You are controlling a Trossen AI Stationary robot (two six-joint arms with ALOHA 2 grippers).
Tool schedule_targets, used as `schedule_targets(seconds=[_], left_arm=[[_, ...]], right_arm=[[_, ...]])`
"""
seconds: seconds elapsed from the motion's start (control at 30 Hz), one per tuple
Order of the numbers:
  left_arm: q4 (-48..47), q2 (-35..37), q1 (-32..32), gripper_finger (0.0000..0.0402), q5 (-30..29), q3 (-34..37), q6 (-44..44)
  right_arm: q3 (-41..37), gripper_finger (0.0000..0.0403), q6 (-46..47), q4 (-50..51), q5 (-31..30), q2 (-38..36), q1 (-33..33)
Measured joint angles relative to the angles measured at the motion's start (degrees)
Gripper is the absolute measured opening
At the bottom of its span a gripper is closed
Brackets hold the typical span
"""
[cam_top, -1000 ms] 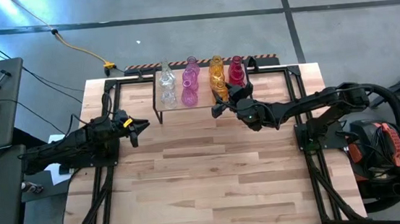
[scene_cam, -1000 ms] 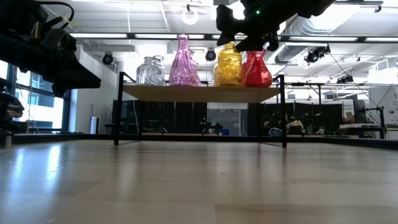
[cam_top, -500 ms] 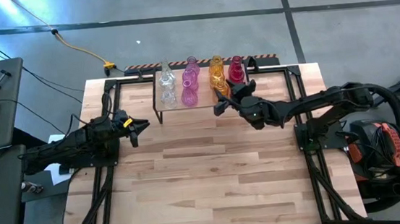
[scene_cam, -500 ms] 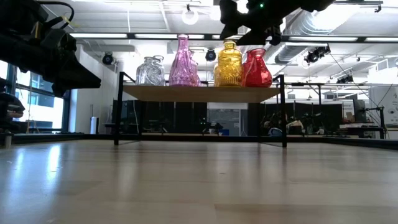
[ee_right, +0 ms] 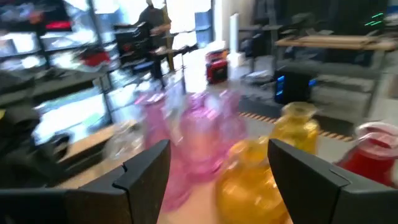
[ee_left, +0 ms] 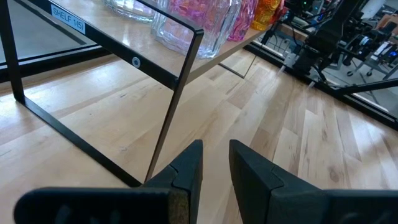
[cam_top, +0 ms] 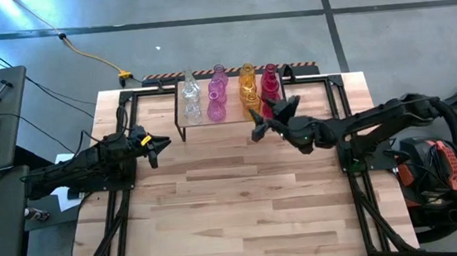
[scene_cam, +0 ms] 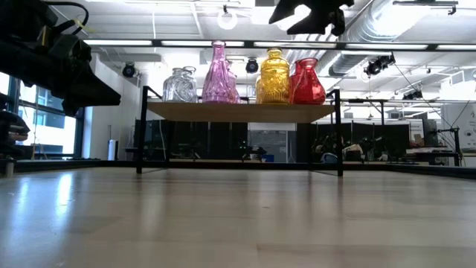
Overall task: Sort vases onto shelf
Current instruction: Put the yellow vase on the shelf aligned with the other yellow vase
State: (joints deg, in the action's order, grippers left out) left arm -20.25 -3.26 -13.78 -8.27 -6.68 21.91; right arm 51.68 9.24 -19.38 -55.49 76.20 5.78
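Observation:
The shelf (scene_cam: 238, 112), a light-wood board on black wire legs, stands at the table's far middle. On it stand clear vases (scene_cam: 178, 85), pink vases (scene_cam: 219, 74), amber vases (scene_cam: 273, 78) and red vases (scene_cam: 306, 82), each on its base. My right gripper (cam_top: 274, 117) hangs open and empty just in front of the shelf's right end, above the height of the vase tops (scene_cam: 309, 11). In its wrist view the amber vases (ee_right: 255, 174) show between its fingers, farther off. My left gripper (cam_top: 157, 144) waits at the table's left edge, its fingers a narrow gap apart (ee_left: 216, 165), empty.
The wooden tabletop (cam_top: 235, 202) stretches bare from the shelf to the near edge. Black frame rails (cam_top: 119, 113) run along the table's left and right sides. The shelf's black wire leg (ee_left: 177, 106) stands close before my left gripper. A person (ee_right: 155, 18) shows far off in the room.
My right gripper has risen and drawn back from the amber and red vases toward the table's right edge, staying open and empty. The vases stand where they were.

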Motion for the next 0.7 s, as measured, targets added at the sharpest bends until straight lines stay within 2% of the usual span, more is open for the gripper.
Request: schedule_targets(seconds=[0.23,0.43,0.53,0.7], left_arm=[[0.0,0.0,0.0,0.007,0.0,0.0,0.0],[0.0,0.0,0.0,0.007,0.0,0.0,0.0],[0.0,0.0,0.0,0.007,0.0,0.0,0.0],[0.0,0.0,0.0,0.007,0.0,0.0,0.0]], right_arm=[[0.0,0.0261,7.1,9.4,1.2,0.0,5.1],[0.0,0.0261,18.9,20.3,-0.6,1.1,5.1],[0.0,0.0261,22.1,20.3,-2.2,3.2,5.1],[0.0,0.0261,21.6,16.9,-3.6,5.9,5.1]])
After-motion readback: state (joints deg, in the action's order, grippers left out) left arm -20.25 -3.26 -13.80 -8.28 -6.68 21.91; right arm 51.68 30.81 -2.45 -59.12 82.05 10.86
